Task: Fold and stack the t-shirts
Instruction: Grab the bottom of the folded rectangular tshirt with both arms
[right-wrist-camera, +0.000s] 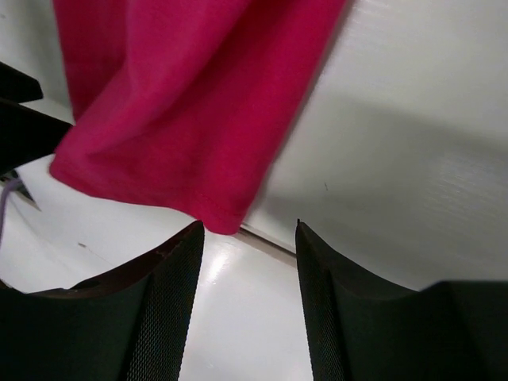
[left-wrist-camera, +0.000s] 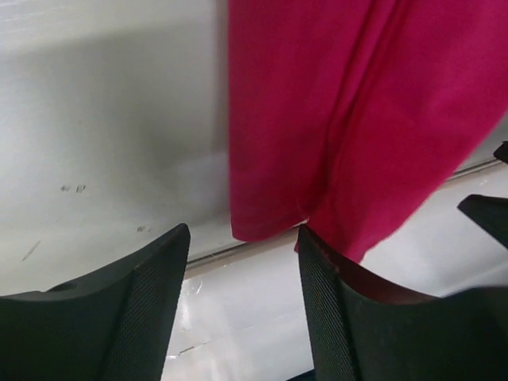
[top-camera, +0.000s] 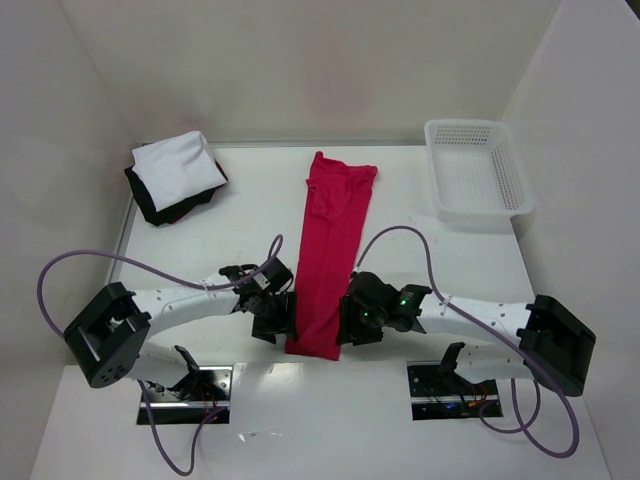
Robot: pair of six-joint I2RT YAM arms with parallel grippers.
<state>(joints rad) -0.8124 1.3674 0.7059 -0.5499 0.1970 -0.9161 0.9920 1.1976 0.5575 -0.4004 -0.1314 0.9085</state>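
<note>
2 robot arms reach in from the near edge of the white table [top-camera: 220, 220]. Between them lies the red t-shirt [top-camera: 330, 250], folded into 1 long thin strip. It runs from the near side of the table toward the far side, and its far end is a bit crumpled.

The left gripper [top-camera: 272, 318] sits just beside the shirt's near left corner. In the left wrist view its 2 black fingers [left-wrist-camera: 135, 302] are spread wide apart, with only bare table between them. The red hem hangs just past the tips, right by the right-hand finger. I cannot tell if cloth and finger touch.

The right gripper [top-camera: 352, 322] sits just beside the shirt's near right corner. Its fingers [right-wrist-camera: 159, 294] are spread wide too and hold nothing. The red corner ends just past the left-hand fingertip.

Far off in the back left corner, the white t-shirt [top-camera: 178, 168] lies folded on top of the black t-shirt [top-camera: 150, 208]. A white plastic mesh basket [top-camera: 465, 126] stands in the back right corner, well apart from all 3 shirts. A purple cable [top-camera: 130, 265] loops over each arm.
</note>
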